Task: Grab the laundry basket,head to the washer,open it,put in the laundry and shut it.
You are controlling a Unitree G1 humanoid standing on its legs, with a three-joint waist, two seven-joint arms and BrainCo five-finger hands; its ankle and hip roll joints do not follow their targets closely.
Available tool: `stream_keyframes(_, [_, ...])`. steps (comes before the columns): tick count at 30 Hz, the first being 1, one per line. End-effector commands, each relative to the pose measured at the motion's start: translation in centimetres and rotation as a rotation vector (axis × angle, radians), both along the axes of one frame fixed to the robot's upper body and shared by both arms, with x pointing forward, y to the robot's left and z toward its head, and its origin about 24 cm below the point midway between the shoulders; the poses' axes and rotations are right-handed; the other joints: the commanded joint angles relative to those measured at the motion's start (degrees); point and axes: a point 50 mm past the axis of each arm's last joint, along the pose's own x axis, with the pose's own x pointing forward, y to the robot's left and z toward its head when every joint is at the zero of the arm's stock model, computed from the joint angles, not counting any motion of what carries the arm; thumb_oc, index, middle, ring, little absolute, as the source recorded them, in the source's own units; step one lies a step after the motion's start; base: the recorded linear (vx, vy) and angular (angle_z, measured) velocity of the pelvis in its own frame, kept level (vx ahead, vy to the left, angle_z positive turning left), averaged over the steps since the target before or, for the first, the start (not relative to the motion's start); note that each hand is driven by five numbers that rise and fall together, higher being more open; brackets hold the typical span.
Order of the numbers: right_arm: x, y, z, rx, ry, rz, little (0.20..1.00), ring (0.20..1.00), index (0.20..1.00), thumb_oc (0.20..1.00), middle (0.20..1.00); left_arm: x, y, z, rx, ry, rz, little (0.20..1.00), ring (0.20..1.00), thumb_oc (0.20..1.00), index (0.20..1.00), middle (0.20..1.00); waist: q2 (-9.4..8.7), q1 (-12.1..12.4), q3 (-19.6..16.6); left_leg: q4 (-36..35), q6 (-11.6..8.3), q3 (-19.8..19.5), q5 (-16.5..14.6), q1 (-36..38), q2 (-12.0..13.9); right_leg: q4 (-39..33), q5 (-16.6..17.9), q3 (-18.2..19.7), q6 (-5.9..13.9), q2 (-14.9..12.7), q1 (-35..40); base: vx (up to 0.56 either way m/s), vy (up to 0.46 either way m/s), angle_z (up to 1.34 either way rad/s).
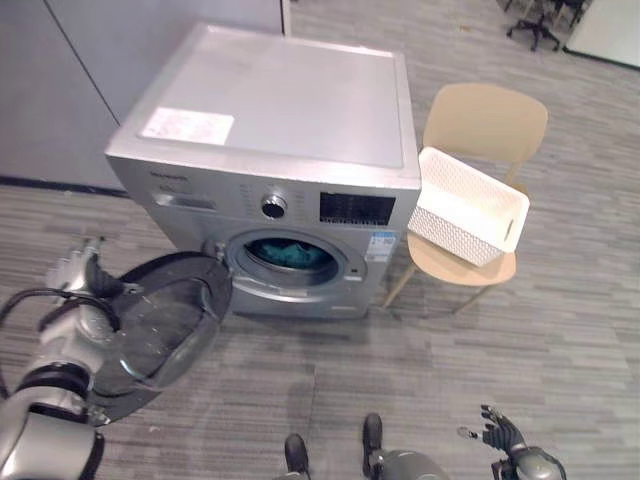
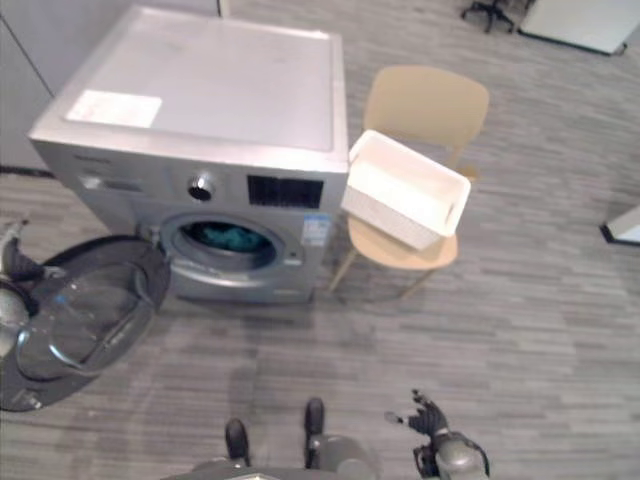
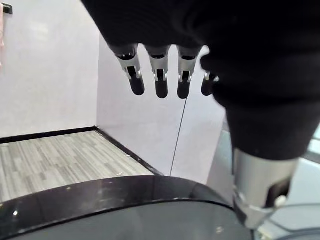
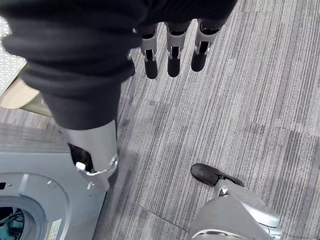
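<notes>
The silver washer stands ahead with its round dark door swung wide open to the left. Teal laundry lies inside the drum. The white laundry basket rests tilted on a tan chair to the washer's right. My left hand sits just behind the door's outer edge, fingers straight and holding nothing; the door's dark rim lies below them. My right hand hangs low at the lower right, fingers relaxed over the carpet.
Grey wall panels stand behind and left of the washer. An office chair base stands at the far back right. Striped grey carpet spreads in front and to the right.
</notes>
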Motion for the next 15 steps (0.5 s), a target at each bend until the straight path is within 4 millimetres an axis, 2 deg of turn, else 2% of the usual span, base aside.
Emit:
stream_keyframes(1, [1.4,-0.6,0.9,-0.022,-0.058,0.028,1.0,1.0,1.0,1.0,1.0,-0.1,1.3,2.1,0.019,-0.039,0.051,1.0,1.0,1.0,1.0,1.0,-0.6,-0.04,3.2,1.0,-0.51,-2.84,-2.66,-1.3,-0.37,5.88,-5.94,-0.53,7.22,-4.43,2.8,-0.02,0.005,-0.24])
stream_keyframes(4, [1.8,-0.5,1.1,-0.015,-0.068,0.034,1.0,1.0,1.0,1.0,1.0,-0.7,1.9,1.9,-0.007,-0.028,0.085,1.0,1.0,1.0,1.0,1.0,-1.08,0.15,3.84,1.35,-0.54,-2.81,-2.43,-2.6,0.06,5.69,-5.23,-0.53,7.42,-4.4,2.07,-0.01,-0.003,-0.1])
stream_keyframes(6, [2.3,0.0,1.0,-0.007,-0.069,0.048,1.0,1.0,1.0,1.0,1.0,-2.6,2.4,-1.3,-0.083,0.063,0.143,1.0,1.0,1.0,1.0,1.0,-1.78,0.7,4.49,2.09,-0.71,-2.53,-2.37,-4.29,0.88,4.77,-4.17,-0.77,7.55,-4.6,1.66,0.0,0.0,0.0])
stream_keyframes(8, [2.4,0.3,1.0,-0.005,-0.069,0.043,1.0,1.0,1.0,1.0,1.0,-3.3,1.5,-3.7,-0.151,0.088,0.14,1.0,1.0,1.0,1.0,1.0,-1.92,1.21,4.53,2.09,-0.78,-2.28,-2.5,-4.13,0.98,4.46,-4.21,-1.14,7.48,-4.76,1.97,0.02,-0.005,0.03])
stream_keyframes(9, [2.4,0.3,1.0,-0.005,-0.069,0.044,1.0,1.0,1.0,1.0,1.0,-3.3,1.5,-3.7,-0.151,0.088,0.141,1.0,1.0,1.0,1.0,1.0,-1.91,1.18,4.52,2.08,-0.78,-2.28,-2.5,-4.13,0.98,4.45,-4.21,-1.15,7.48,-4.76,1.98,0.0,0.0,0.0])
stream_keyframes(10, [2.5,0.4,0.9,-0.004,-0.069,0.038,1.0,1.0,1.0,1.0,1.0,-4.0,0.0,-6.7,-0.259,0.094,0.137,1.0,1.0,1.0,1.0,1.0,-1.9,1.72,4.47,1.95,-0.77,-2.16,-2.68,-3.77,0.88,4.39,-4.33,-1.47,7.38,-4.9,2.26,0.0,0.0,0.0])
stream_keyframes(11, [2.4,0.3,0.9,-0.009,-0.066,0.033,1.0,1.0,1.0,1.0,1.0,-4.8,-1.0,-8.6,-0.317,0.107,0.133,1.0,1.0,1.0,1.0,1.0,-1.82,2.06,4.43,1.77,-0.74,-2.07,-2.79,-3.48,0.7,4.32,-4.43,-1.68,7.33,-5.02,2.5,0.01,0.007,-0.06])
stream_keyframes(12, [2.4,0.3,0.9,-0.009,-0.066,0.033,1.0,1.0,1.0,1.0,1.0,-4.9,-1.0,-8.6,-0.318,0.108,0.134,1.0,1.0,1.0,1.0,1.0,-1.81,2.02,4.41,1.76,-0.74,-2.07,-2.78,-3.47,0.7,4.31,-4.43,-1.69,7.33,-5.02,2.51,0.0,0.018,-0.11])
stream_keyframes(14, [2.2,0.3,0.8,-0.015,-0.06,0.023,1.0,1.0,1.0,1.0,1.0,-5.6,-4.8,-12.3,-0.497,0.087,0.09,1.0,1.0,1.0,1.0,1.0,-1.3,2.59,4.37,1.6,-0.59,-2.09,-3.05,-2.83,0.24,4.31,-4.81,-2.06,7.08,-5.23,3.19,0.0,0.018,-0.09])
stream_keyframes(15, [2.2,0.3,0.8,-0.015,-0.06,0.023,1.0,1.0,1.0,1.0,1.0,-5.6,-4.8,-12.3,-0.497,0.087,0.09,1.0,1.0,1.0,1.0,1.0,-1.3,2.59,4.37,1.6,-0.59,-2.1,-3.05,-2.83,0.24,4.31,-4.81,-2.07,7.08,-5.23,3.19,-0.02,0.011,0.03])
